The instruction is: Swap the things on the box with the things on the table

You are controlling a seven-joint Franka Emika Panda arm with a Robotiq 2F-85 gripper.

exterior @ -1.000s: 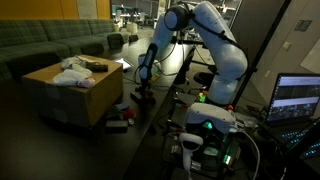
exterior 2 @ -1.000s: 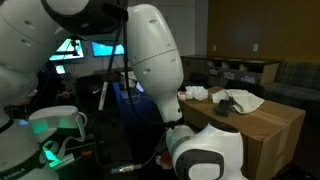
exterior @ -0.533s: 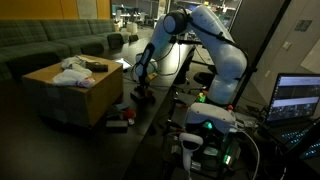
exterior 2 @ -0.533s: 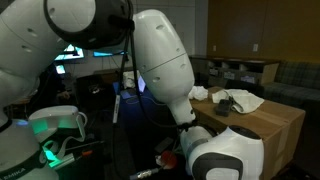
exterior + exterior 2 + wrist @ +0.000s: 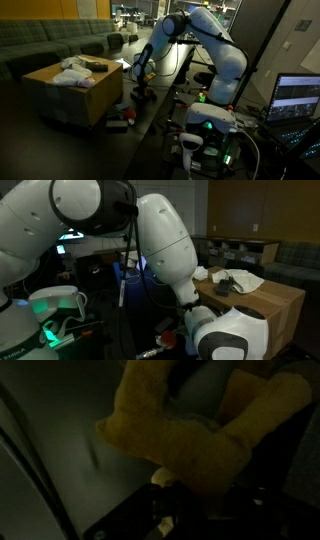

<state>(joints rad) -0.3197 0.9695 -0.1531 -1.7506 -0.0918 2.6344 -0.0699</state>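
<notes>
The tan cardboard box (image 5: 70, 100) (image 5: 278, 308) carries a crumpled white cloth (image 5: 72, 72) (image 5: 245, 280) and a dark flat item (image 5: 97, 66) on its top. My gripper (image 5: 137, 76) hangs just above the near end of the glossy black table (image 5: 150, 130), beside the box. In the wrist view a yellow soft toy (image 5: 190, 440) fills most of the picture, and its lower part runs down between the dark fingers of my gripper (image 5: 185, 510), which looks shut on it. In an exterior view the white arm (image 5: 165, 250) hides the gripper.
A green sofa (image 5: 50, 45) runs along the back. Small dark things (image 5: 143, 96) lie on the table under the gripper, and more (image 5: 118, 122) lie at the foot of the box. The robot base with a green light (image 5: 205, 125) and a lit laptop (image 5: 297, 98) stand at the near side.
The jaws have closed in on the yellow toy. The arm's wrist has shifted a little toward the box.
</notes>
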